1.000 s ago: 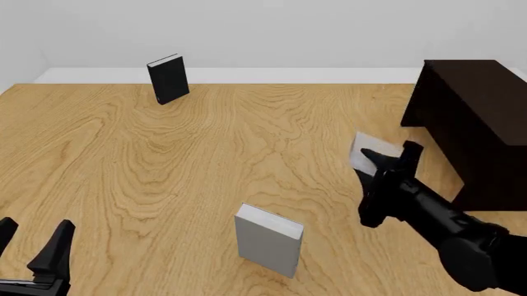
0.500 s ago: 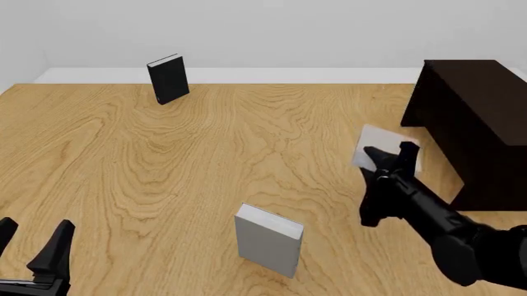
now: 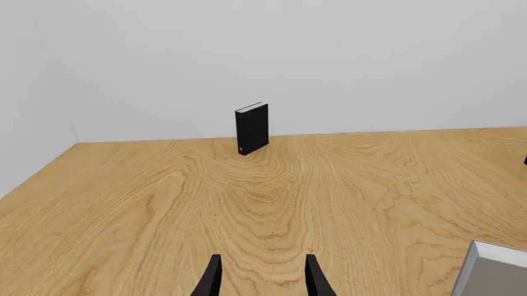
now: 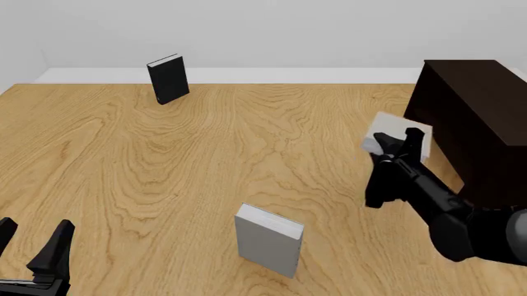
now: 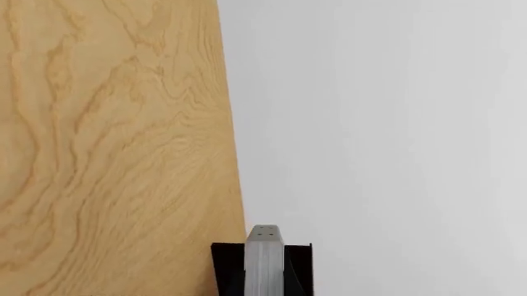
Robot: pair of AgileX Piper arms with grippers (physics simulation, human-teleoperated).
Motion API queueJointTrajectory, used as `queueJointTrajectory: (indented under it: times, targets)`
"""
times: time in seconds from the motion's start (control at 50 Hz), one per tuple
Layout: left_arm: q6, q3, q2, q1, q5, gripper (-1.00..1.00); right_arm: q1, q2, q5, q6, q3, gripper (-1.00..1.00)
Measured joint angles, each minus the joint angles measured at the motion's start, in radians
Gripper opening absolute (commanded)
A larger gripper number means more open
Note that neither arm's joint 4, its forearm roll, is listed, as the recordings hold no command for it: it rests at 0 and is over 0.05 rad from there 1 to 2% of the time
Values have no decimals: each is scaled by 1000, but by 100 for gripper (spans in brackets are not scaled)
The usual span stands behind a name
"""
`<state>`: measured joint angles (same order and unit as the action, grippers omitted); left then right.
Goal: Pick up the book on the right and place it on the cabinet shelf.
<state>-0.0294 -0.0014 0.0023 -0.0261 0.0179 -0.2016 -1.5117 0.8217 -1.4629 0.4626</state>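
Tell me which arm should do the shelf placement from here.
Right. The right gripper is shut on the book, raised beside the cabinet. The left gripper sits open at the near left corner, far across the table, holding nothing.

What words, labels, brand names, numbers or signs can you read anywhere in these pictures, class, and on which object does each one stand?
None can be read.
Black book: a tiny pale mark low on its cover, too small to read.
Held grey book, other grey book, cabinet: plain, no text.
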Motion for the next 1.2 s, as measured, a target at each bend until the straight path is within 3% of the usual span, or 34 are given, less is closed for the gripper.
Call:
queueJointTrajectory:
  times: [0.48, 1.2]
  targets:
    - [-5, 0, 2, -2, 0, 100, 105, -31, -40, -24, 60, -100]
    - [-7, 0, 2, 0, 0, 100, 214, -142, -19, -42, 130, -100]
